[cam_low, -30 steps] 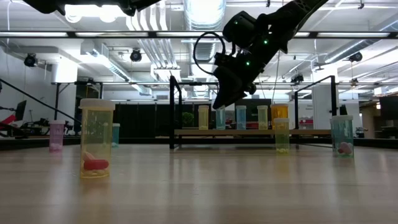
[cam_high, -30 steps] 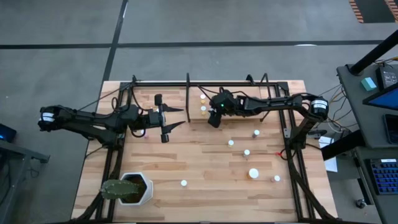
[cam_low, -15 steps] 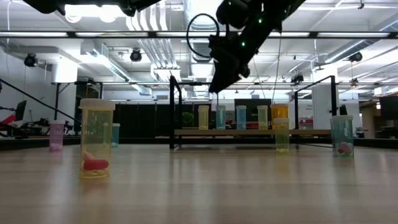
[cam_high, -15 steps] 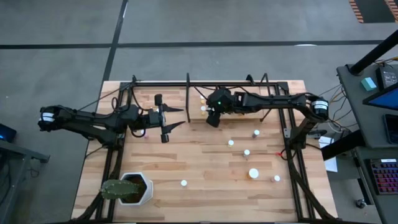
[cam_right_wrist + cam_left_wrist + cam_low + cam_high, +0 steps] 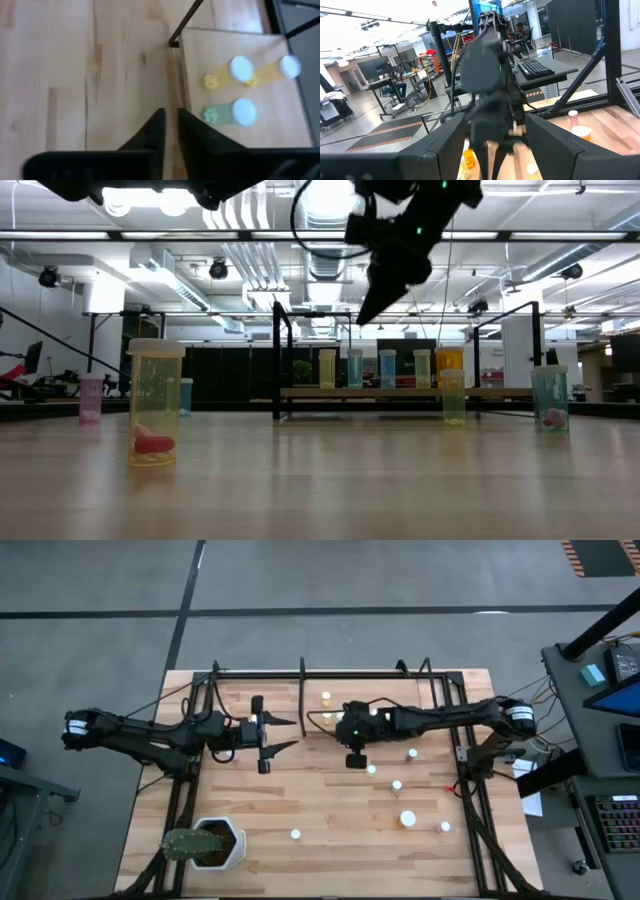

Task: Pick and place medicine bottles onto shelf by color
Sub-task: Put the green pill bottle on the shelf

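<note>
The right gripper [image 5: 355, 762] hangs above the middle of the wooden table [image 5: 320, 810], fingers pressed together and empty. Behind it, several medicine bottles [image 5: 388, 368] stand in a row on the shelf [image 5: 400, 392]; others are scattered on the table. The left gripper [image 5: 264, 730] hovers at the left, apparently spread wide, holding nothing.

No legible text, labels, brands or numbers anywhere.
</note>
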Robot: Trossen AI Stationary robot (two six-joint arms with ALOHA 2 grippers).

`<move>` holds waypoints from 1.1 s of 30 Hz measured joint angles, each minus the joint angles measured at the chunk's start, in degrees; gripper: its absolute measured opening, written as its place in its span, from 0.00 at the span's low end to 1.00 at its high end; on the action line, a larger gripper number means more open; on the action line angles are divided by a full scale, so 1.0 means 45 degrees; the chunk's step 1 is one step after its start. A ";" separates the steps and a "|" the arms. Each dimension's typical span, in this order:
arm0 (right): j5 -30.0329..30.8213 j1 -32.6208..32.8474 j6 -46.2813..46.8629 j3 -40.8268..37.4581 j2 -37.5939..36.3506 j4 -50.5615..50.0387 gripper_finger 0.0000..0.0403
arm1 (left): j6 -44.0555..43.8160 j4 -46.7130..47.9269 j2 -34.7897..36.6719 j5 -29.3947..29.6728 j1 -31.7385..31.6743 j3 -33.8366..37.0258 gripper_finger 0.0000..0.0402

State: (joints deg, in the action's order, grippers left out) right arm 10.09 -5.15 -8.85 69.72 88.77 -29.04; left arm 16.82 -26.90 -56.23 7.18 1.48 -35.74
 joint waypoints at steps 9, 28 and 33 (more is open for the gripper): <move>0.1757 -0.0120 -0.0210 -0.0521 0.1126 0.1101 0.03 | 0.0010 0.0003 0.0000 0.0005 0.0005 0.0034 0.48; 0.1761 -0.0936 -0.0605 -0.0556 0.1978 0.2002 0.03 | 0.0094 -0.0007 0.0000 0.0024 0.0005 0.0037 0.48; 0.1773 -0.1113 -0.0603 -0.0556 0.1978 0.2036 0.03 | 0.0097 -0.0004 0.0000 0.0068 0.0005 0.0037 0.48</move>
State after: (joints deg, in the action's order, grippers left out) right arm 18.06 -10.15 -11.56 67.22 97.67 -19.88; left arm 17.26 -26.92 -56.23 7.49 1.50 -35.57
